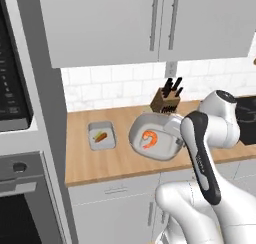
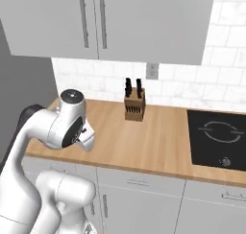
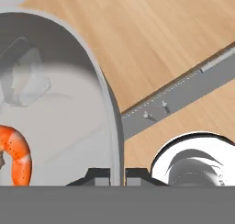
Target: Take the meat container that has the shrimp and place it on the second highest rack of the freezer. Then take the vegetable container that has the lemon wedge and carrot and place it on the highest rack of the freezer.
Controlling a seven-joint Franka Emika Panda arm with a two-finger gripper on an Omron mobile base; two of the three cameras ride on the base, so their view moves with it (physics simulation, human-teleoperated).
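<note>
Three cameras: two on the base behind the arm, one on the hand.

The left base view looks forward and down from behind the arm's left; the arm rises at 5 o'clock and the wooden table [image 1: 95,160] runs across the middle, well away. The right base view looks from behind the arm's right, arm at 7 o'clock. Both share the table, the knife block [image 1: 166,96] and the tiled wall [image 2: 192,87], seen from opposite sides. The hand view sits very near the meat container [image 3: 103,92], looking along its rim with the table beyond, toward 1 o'clock.
</note>
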